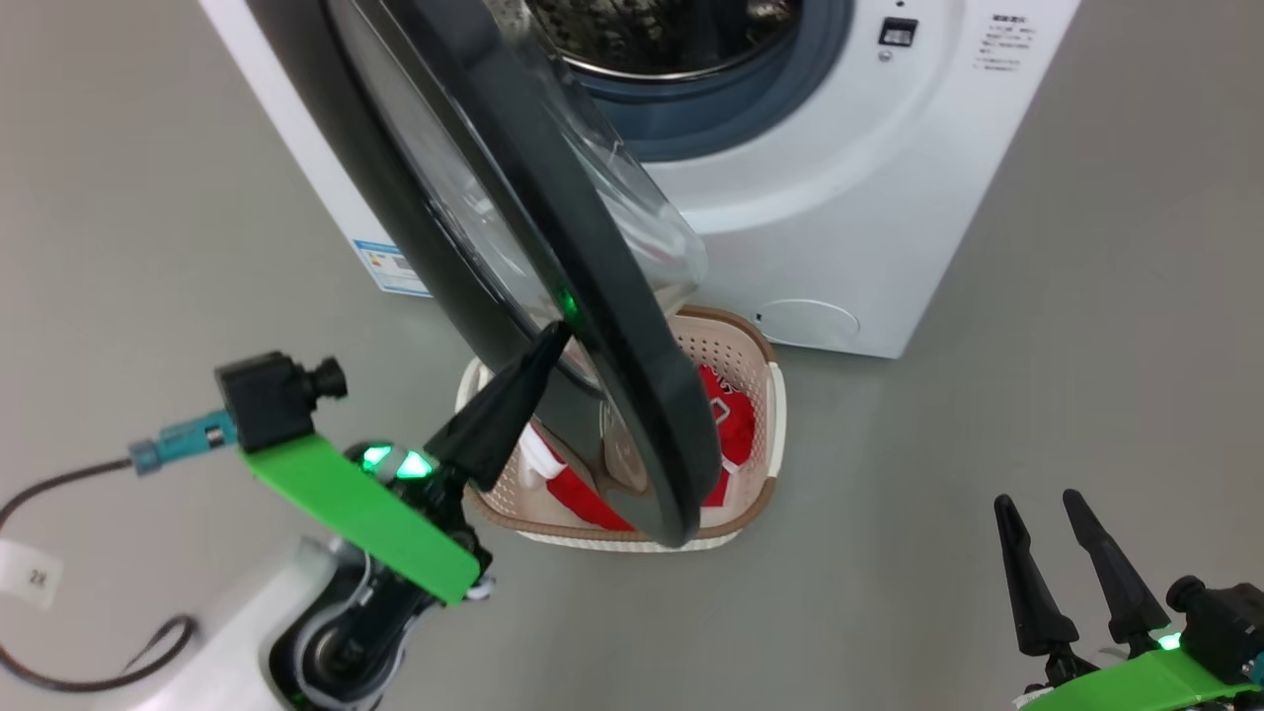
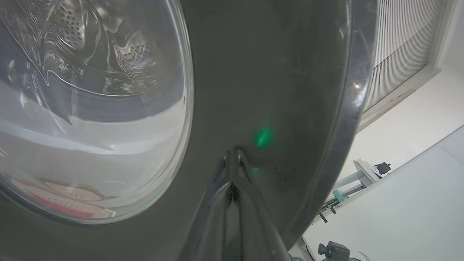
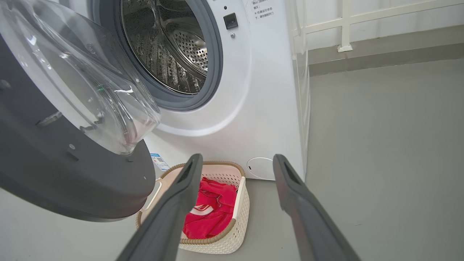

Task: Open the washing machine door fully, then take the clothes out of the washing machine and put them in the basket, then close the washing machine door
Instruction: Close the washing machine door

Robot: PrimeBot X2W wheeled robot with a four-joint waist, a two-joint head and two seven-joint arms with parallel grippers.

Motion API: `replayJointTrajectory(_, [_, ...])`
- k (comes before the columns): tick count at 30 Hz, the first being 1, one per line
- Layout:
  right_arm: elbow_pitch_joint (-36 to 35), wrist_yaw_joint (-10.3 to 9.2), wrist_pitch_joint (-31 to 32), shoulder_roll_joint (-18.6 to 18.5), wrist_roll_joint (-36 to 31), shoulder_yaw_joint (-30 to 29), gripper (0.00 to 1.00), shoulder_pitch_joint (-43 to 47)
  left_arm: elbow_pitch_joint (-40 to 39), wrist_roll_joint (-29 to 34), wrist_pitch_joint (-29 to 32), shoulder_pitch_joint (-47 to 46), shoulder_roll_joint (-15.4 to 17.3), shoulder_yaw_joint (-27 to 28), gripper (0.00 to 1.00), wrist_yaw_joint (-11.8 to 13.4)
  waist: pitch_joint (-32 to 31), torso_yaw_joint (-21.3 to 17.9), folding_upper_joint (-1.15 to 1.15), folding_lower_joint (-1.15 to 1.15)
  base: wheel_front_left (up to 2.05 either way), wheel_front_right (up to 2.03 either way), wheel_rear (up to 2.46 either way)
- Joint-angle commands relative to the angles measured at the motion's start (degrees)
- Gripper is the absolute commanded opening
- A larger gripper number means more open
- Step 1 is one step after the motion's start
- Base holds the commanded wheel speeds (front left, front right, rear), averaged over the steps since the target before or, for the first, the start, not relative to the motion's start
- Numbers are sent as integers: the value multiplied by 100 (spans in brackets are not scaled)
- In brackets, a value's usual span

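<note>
Presently, left pincer (image 1: 558,336) (image 2: 232,154): fingers pressed fully together, nothing between them. Tips rest against the outward face of the door's black rim, beside a green glint of light on the gloss.
Left arm: rises from the lower left of the head view, slanting up and to the right towards the door.
Right pincer (image 1: 1037,497) (image 3: 237,159): fingers spread wide, holding nothing. It stands low at the right of the head view, well apart from the machine, the door and the basket.
Washing machine door (image 1: 662,425) (image 2: 272,72) (image 3: 54,174): part-way open, swung out from the machine front. Its clear glass bowl faces back towards the drum mouth. In the head view its lower edge overlaps the basket.
Washing machine (image 1: 839,197) (image 3: 261,108): white front-loader standing on the grey floor (image 1: 1037,395). Mouth uncovered, with the grey seal (image 1: 711,109) and the perforated steel drum (image 3: 174,47) exposed.
Blue label (image 1: 395,267) (image 3: 159,161): low on the machine front, near the door's hinge side.
Basket (image 1: 736,351) (image 3: 232,235): on the floor just in front of the machine, below the door.
Clothes (image 1: 726,415) (image 3: 212,210): red fabric with white trim, lying bunched inside the basket.
</note>
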Motion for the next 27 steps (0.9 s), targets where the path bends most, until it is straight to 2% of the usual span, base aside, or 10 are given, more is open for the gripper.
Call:
replayJointTrajectory(1, [-154,28,-37,-59,-64,98,100,-186,-47,63,-84,-361,86,158,0,-35,132,-149,0,0,0,0,0])
replayJointTrajectory(9, [-166,28,-37,3,-58,89,100,-353,523,237,-291,-1033,-135,-14,0,-35,362,-452,0,0,0,0,0])
replayJointTrajectory(20, [-189,28,-37,128,-44,71,100,-607,1446,757,-334,-1915,-572,376,0,-35,741,-886,0,0,0,0,0])
replayJointTrajectory(27, [-196,28,-37,229,-28,53,100,-751,1857,1056,-335,-2373,-723,647,0,-35,941,-1169,0,0,0,0,0])
